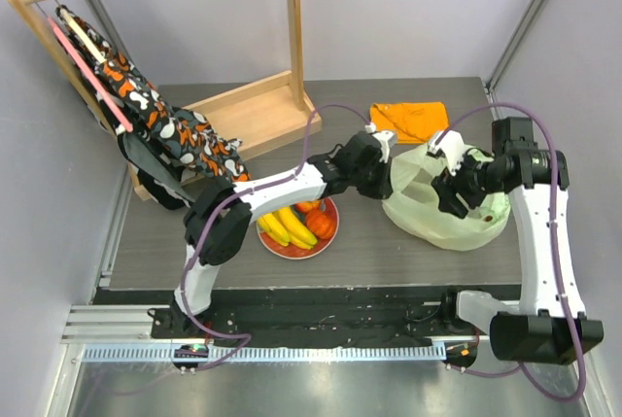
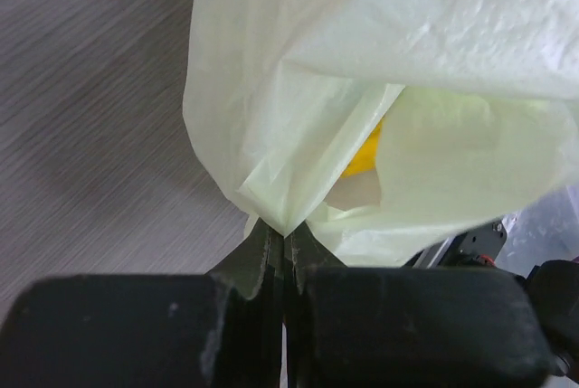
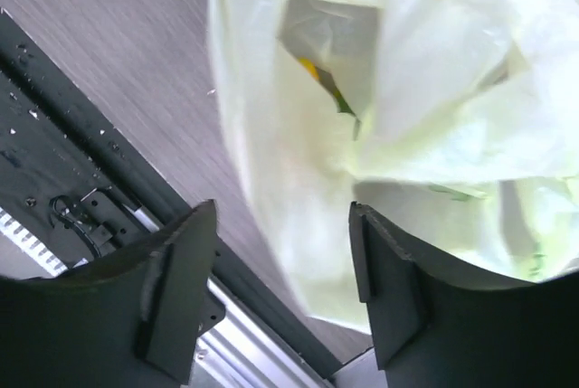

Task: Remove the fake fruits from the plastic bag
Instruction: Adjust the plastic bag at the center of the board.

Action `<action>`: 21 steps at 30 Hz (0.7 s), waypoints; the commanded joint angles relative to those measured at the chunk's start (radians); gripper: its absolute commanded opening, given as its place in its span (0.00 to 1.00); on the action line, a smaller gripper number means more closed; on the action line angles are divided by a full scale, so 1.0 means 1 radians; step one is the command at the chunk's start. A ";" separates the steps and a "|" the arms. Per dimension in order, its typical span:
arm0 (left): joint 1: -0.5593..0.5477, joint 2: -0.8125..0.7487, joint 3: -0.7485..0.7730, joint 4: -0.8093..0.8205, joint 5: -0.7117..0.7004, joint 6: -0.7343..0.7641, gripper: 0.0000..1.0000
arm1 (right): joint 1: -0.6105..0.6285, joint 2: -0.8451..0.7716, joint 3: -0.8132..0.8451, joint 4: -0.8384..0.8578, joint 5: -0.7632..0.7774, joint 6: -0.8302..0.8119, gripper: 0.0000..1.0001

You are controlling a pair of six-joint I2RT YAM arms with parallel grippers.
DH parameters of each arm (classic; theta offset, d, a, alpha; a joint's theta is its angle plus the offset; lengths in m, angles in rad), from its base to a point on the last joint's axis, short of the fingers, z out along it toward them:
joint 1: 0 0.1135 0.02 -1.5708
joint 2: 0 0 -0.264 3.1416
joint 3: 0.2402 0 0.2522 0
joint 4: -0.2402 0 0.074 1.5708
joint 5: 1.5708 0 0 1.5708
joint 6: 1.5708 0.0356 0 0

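The pale yellow-green plastic bag [image 1: 442, 215] lies on the table at the right. My left gripper [image 1: 387, 168] is shut on the bag's left edge [image 2: 282, 218], and a yellow fruit [image 2: 365, 158] shows through the opening behind it. My right gripper [image 1: 450, 190] is open and empty above the bag's middle, with the bag [image 3: 298, 171] below its jaws [image 3: 282, 216]. A bit of yellow and green fruit [image 3: 318, 79] shows inside the bag. A bunch of yellow bananas [image 1: 285, 226] and orange-red fruits [image 1: 322, 224] lie on the round red plate [image 1: 290, 253], left of the bag.
A folded orange cloth [image 1: 409, 121] lies behind the bag. A wooden rack [image 1: 255, 111] with a patterned cloth [image 1: 165, 130] hanging on it stands at the back left. A black rail [image 3: 81, 135] runs along the table's near edge.
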 commanded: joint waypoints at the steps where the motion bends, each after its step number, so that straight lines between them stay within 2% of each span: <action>1: 0.025 -0.129 -0.063 0.023 0.012 0.030 0.00 | -0.004 0.087 0.052 -0.140 -0.019 -0.098 0.63; 2: 0.025 -0.129 -0.066 0.025 0.015 0.028 0.00 | -0.004 0.099 0.037 -0.134 -0.007 -0.104 0.58; 7: 0.044 -0.126 -0.075 0.026 0.040 0.030 0.00 | -0.004 0.208 -0.097 -0.002 0.029 -0.022 0.46; 9: 0.056 -0.118 -0.066 0.028 0.041 0.031 0.00 | -0.004 0.216 -0.150 0.088 0.049 0.018 0.46; 12: 0.100 -0.089 0.011 0.017 0.041 0.046 0.00 | 0.007 0.257 -0.199 0.334 0.157 0.104 0.48; 14: 0.140 -0.071 0.104 0.017 0.052 0.077 0.00 | 0.010 0.352 -0.189 0.478 0.217 0.156 0.48; 15: 0.151 -0.054 0.138 0.029 0.069 0.086 0.00 | 0.010 0.386 -0.155 0.585 0.333 0.201 0.48; 17: 0.180 -0.041 0.219 0.051 0.118 0.106 0.00 | -0.003 0.476 -0.102 0.665 0.424 0.250 0.47; 21: 0.188 -0.035 0.296 0.115 0.188 0.131 0.00 | -0.052 0.504 0.036 0.768 0.507 0.345 0.47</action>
